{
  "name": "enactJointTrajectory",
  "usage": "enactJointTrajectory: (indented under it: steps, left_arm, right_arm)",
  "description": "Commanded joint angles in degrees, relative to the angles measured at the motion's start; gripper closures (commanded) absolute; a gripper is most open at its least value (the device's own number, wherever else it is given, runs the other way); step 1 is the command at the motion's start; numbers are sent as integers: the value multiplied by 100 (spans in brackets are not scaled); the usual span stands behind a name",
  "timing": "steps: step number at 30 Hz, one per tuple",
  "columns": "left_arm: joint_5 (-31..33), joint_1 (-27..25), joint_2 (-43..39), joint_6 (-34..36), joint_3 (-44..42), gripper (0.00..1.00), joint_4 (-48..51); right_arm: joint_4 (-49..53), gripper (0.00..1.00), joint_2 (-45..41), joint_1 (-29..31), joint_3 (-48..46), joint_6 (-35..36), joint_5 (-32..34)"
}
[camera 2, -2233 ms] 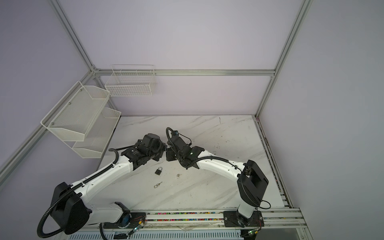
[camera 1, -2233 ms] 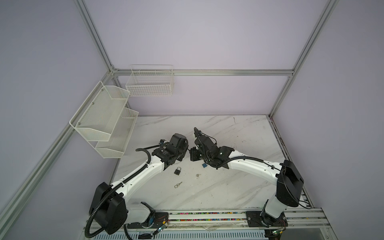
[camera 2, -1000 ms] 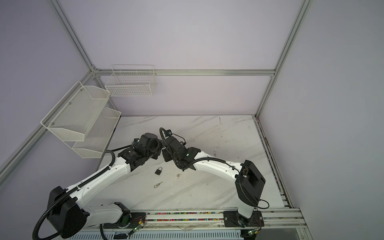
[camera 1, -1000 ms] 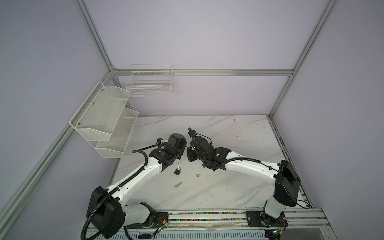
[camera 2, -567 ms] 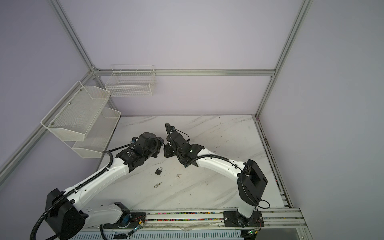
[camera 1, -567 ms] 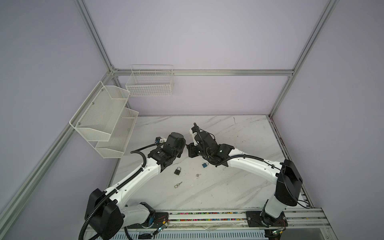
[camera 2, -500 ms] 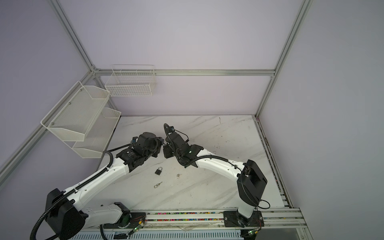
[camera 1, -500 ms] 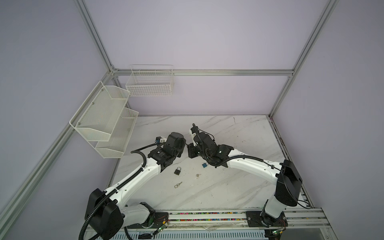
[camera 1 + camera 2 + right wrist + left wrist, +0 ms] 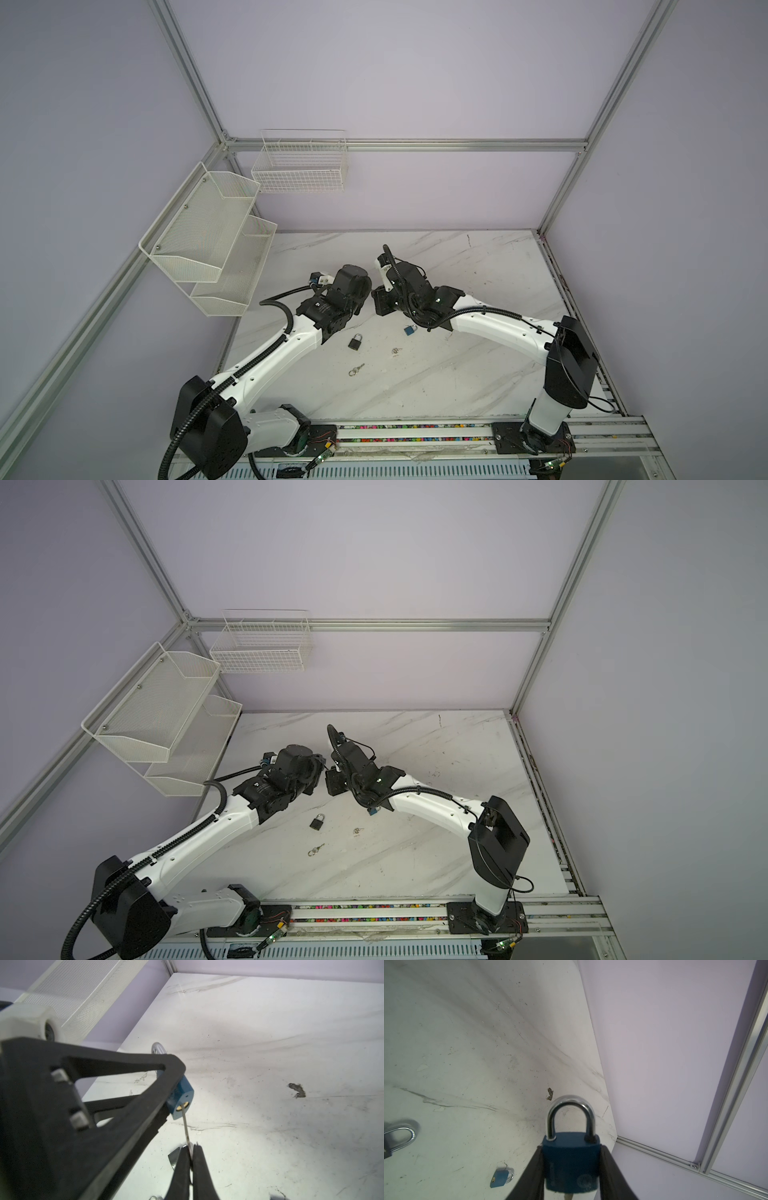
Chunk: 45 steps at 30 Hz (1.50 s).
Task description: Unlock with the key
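Right wrist view: right gripper (image 9: 190, 1150) pinched tight on the bow of the key (image 9: 185, 1124), blade tip in the brass keyway (image 9: 182, 1105) of the blue padlock (image 9: 182, 1091); left gripper (image 9: 571, 1148) clamps that padlock's body by its sides, shackle (image 9: 570, 1113) seated; both raised above the table (image 9: 270, 1043).

Risks, judged: thin pinch may let the key slip when turned; an off-axis twist may bind, or lever the lock from its clamp.

Room: left finger (image 9: 124, 1136) close beside the key; open marble beyond; black padlock (image 9: 354, 343) and small blue padlock (image 9: 410, 330) on the table nearby.
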<state>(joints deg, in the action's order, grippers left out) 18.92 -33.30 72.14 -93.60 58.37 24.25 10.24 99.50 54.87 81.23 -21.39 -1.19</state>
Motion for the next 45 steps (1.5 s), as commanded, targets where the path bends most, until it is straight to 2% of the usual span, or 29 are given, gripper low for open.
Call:
enactJointTrajectory:
  steps: [1,4,12,34,41,45]
  left_arm:
    - [-1290,-514,-21,378,-53,96,261]
    - [-1333,-351,-9,387,-301,96,-38]
    - [-1013,-102,-46,426,-445,96,70]
    - [-805,252,131,522,-414,96,134]
    - [-785,349,159,461,-512,95,69]
    - [-753,420,196,511,-339,95,85]
  right_arm:
    - [-1062,100,37,16,360,-195,-153]
    - [-914,100,-31,17,273,-130,112]
    - [-688,100,-247,17,40,-129,250]
    - [-358,100,-143,15,107,-311,-83]
    - [-254,100,-24,15,284,-123,18]
    - [-242,100,37,21,269,-135,-193]
